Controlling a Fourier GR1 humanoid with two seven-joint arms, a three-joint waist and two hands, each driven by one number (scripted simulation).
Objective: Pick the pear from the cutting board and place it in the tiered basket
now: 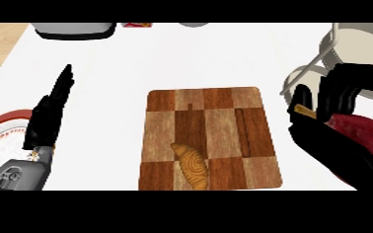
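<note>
Body notes: left hand (48, 116) matte black, long and narrow, tapering at its far end. Left forearm (22, 174) grey, rounded shell with small dark recesses and a pale collar at the wrist. Right hand (324, 133) black, bulkier, faint sheen; small tan patch at its left edge, origin unclear.

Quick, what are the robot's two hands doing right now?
Left black hand: open, fingers straight, holding nothing.
Right black hand: closed, holding something red.
</note>
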